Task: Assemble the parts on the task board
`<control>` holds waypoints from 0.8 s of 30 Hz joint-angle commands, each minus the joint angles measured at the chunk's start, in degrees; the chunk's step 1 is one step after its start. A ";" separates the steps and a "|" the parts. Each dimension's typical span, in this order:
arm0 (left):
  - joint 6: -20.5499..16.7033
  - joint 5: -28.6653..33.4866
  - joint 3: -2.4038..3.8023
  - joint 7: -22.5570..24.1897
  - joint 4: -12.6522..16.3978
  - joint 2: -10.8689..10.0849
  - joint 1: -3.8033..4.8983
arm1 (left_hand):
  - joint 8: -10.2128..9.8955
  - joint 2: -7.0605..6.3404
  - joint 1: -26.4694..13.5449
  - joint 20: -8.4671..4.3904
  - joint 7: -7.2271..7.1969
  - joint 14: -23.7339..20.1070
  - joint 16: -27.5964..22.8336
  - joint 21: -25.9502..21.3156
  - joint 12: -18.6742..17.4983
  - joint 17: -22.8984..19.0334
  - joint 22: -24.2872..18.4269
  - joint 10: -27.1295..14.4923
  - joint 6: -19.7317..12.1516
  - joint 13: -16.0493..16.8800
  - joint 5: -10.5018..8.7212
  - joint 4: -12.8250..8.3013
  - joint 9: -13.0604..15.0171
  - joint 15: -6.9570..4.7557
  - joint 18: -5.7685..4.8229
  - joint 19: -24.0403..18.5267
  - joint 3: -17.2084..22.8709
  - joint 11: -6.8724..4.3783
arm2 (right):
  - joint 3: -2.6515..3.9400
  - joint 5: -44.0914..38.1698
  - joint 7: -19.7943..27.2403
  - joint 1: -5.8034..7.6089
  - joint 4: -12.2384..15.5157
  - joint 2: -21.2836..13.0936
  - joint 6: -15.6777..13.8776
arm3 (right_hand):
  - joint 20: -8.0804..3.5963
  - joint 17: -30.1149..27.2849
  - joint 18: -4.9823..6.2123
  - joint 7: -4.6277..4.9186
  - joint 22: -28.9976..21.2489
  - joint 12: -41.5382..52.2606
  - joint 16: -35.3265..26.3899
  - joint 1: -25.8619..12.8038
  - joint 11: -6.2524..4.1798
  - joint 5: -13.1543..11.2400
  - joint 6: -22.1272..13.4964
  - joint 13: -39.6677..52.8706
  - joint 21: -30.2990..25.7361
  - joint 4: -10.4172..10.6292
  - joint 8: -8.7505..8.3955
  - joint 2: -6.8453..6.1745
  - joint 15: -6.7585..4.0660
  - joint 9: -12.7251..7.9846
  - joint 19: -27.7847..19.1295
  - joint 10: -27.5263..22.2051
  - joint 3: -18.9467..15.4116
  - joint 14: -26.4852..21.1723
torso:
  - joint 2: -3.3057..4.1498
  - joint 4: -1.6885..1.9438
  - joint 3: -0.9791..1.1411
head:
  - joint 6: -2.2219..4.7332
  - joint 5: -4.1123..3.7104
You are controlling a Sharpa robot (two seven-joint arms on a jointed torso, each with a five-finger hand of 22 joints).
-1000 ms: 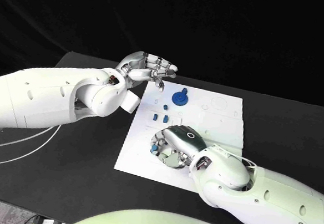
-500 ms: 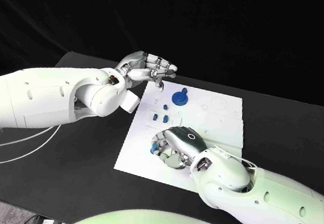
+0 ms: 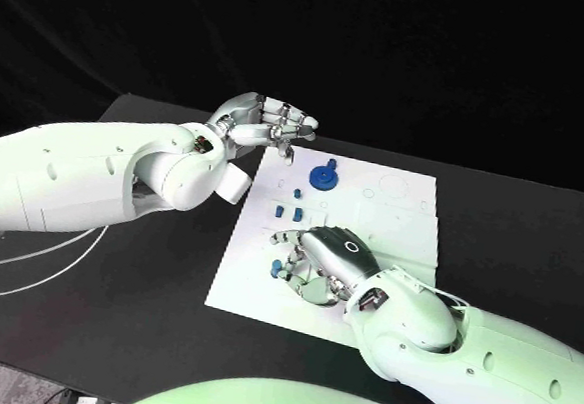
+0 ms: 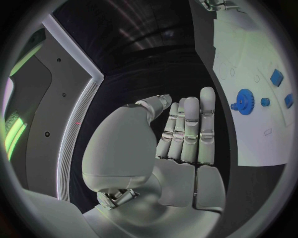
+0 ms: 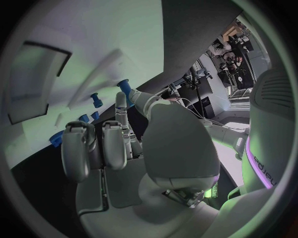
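Left hand: upper left of centre, above the task board's far left corner, fingers curled in, holding nothing.
Right hand: low on the board, fingers spread down by a small blue part; grip unclear.
Task board: white, mid-worktop.
Blue gear: upper board.
Small blue pieces: just below the gear.

L arm is seen entering from the left edge of the head view, its hand raised upper centre-left, fingers curled in, nothing held. R arm is seen coming from lower right; R hand is held palm-down at frame centre, fingers bent downward, partly spread.
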 commanded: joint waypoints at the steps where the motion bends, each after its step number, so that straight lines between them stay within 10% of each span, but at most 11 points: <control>1: 0.76 0.27 0.03 0.29 0.15 0.04 0.06 | 0.21 0.54 -0.18 0.18 0.01 -0.34 0.23 -0.37 0.20 -0.08 -0.08 -0.38 -0.41 0.08 -0.02 0.30 0.09 0.02 0.88 0.17 0.01 0.09 | 0.00 -0.69 1.19 -0.12 0.94 -0.70 -4.32 | -0.51 0.06 -0.50 0.18 12.20 0.41 0.17 0.23 0.06 0.53 0.22 0.33 0.20 -0.20 0.04 -0.14 -0.46 0.17 3.86 0.58 -0.13 2.60 | 0.00 0.02 -0.03 | -0.04 -0.09; 9: 0.78 0.27 0.03 0.33 0.11 -0.06 0.05 | 0.21 0.54 -0.18 0.18 0.01 -0.34 0.23 -0.37 0.20 -0.08 -0.08 -0.38 -0.41 0.08 -0.02 0.30 0.09 0.02 0.88 0.17 0.01 0.09 | 0.46 5.55 4.53 0.27 4.98 -6.69 -9.42 | -0.04 0.61 -0.70 2.01 12.60 2.94 0.62 0.88 1.31 2.47 8.77 3.56 0.98 -0.84 4.53 0.32 0.47 2.17 4.11 2.11 0.21 2.73 | -0.13 -0.09 -0.11 | 0.56 -0.83; 15: 0.75 0.31 0.01 0.32 0.19 -0.51 0.05 | 0.21 0.54 -0.18 0.18 0.01 -0.34 0.23 -0.37 0.20 -0.08 -0.08 -0.38 -0.41 0.08 -0.02 0.30 0.09 0.02 0.88 0.17 0.01 0.09 | 0.82 25.17 8.79 3.13 8.82 -15.63 -7.40 | -0.24 1.68 -1.00 0.84 13.32 16.19 1.57 -1.57 0.12 3.97 11.30 16.66 2.60 0.38 8.25 0.00 -0.18 4.42 4.58 1.47 -3.49 3.03 | -0.26 -0.49 -0.20 | 1.48 -2.90; 16: 0.72 0.33 -0.01 0.33 0.20 -0.61 0.05 | 0.24 0.59 -0.21 0.18 0.00 -0.36 0.27 -0.42 0.33 -0.13 -0.12 -0.47 -0.44 0.10 -0.02 0.34 0.10 0.02 0.88 0.20 -0.02 0.08 | 0.85 28.15 8.97 3.73 9.55 -17.38 -6.14 | -0.57 2.21 -1.23 -0.40 13.76 32.79 2.17 -3.26 0.12 7.73 10.79 32.65 3.79 1.33 9.74 -0.43 -1.40 6.02 4.95 1.38 -7.17 3.32 | -0.30 -0.58 -0.20 | 1.60 -3.18; 18: 0.68 0.36 -0.05 0.34 0.22 -0.76 0.05 | 0.27 0.63 -0.23 0.18 -0.01 -0.39 0.31 -0.47 0.44 -0.17 -0.15 -0.55 -0.48 0.12 -0.03 0.38 0.12 0.02 0.88 0.22 -0.04 0.07 | 0.90 32.69 8.66 4.82 11.14 -21.10 -3.49 | -0.62 5.48 -1.61 0.19 14.36 56.47 4.19 -5.21 -0.10 5.37 9.99 54.98 5.57 3.87 11.93 1.16 -0.44 8.54 5.46 6.26 -9.99 3.91 | -0.51 -0.91 -0.28 | 1.79 -4.01; 24: 0.71 0.39 -0.16 0.40 0.24 -0.78 0.05 | 0.27 0.63 -0.23 0.18 -0.01 -0.39 0.31 -0.47 0.44 -0.17 -0.15 -0.55 -0.48 0.12 -0.03 0.38 0.12 0.02 0.88 0.22 -0.04 0.07 | 0.90 34.13 4.66 5.94 13.99 -28.44 0.45 | -0.96 11.31 -2.13 -0.62 15.09 72.78 7.45 -6.00 -0.66 4.65 10.32 70.10 7.99 6.43 15.12 1.72 -0.93 12.70 6.15 13.27 -13.31 4.95 | -0.87 -1.33 -0.26 | 2.07 -5.95</control>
